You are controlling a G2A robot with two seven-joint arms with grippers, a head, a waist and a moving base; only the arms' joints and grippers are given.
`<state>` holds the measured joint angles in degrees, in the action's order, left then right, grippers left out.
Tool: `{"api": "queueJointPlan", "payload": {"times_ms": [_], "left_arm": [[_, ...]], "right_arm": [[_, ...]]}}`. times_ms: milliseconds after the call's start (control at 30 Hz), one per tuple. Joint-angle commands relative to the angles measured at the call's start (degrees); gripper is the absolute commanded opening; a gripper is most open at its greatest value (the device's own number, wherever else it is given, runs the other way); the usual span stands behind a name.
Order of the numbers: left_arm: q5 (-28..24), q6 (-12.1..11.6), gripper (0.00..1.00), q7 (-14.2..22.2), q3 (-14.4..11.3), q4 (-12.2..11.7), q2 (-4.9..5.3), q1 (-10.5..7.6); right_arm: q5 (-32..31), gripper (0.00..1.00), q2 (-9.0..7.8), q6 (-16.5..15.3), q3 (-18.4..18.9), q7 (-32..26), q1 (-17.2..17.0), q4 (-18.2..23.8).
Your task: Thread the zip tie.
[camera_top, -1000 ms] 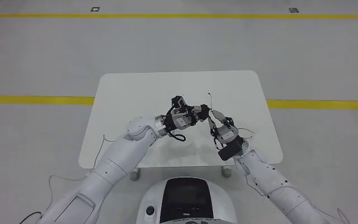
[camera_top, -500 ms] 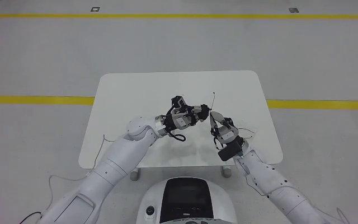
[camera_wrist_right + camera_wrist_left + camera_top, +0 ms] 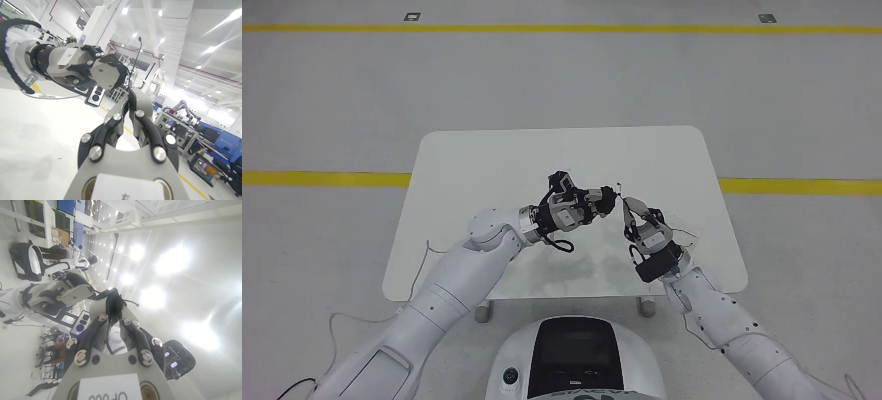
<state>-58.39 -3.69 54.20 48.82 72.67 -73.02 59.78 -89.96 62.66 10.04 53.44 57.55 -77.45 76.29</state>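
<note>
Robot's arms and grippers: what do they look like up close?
Both the left arm and right arm wear smooth white rounded shells. The left gripper and right gripper are grey metal with black linkage bars, silver screw heads, black finger pads and a white label. A black ribbed cable loops at the left wrist.

Zip tie notes:
- You had the thin black plastic zip tie (image 3: 134, 62) up in the air over the middle of the white table (image 3: 462, 220), not touching it.
- The strap was nearly straight with a slight bow, and its small blocky head (image 3: 140, 39) was at the free far end.
- The other end sat pinched between the closed fingertips of the right gripper (image 3: 129, 94).
- Partway along, the strap lay against the black pad tips of the left gripper (image 3: 123, 73), which was also closed.
- From above it showed as a short dark sliver.
</note>
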Motion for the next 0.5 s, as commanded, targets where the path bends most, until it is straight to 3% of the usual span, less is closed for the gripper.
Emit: {"api": "queueJointPlan", "payload": {"times_ms": [0, 467], "left_arm": [[0.0, 0.0, 0.0, 0.0, 0.0, 0.0, 0.0, 0.0], [0.0, 0.0, 0.0, 0.0, 0.0, 0.0, 0.0, 0.0]], "right_arm": [[0.01, 0.0, 0.08, -0.14, 0.02, -0.01, 0.01, -0.2], [0.01, 0.0, 0.54, -1.18, 1.02, -0.9, 0.13, -1.79]]}}
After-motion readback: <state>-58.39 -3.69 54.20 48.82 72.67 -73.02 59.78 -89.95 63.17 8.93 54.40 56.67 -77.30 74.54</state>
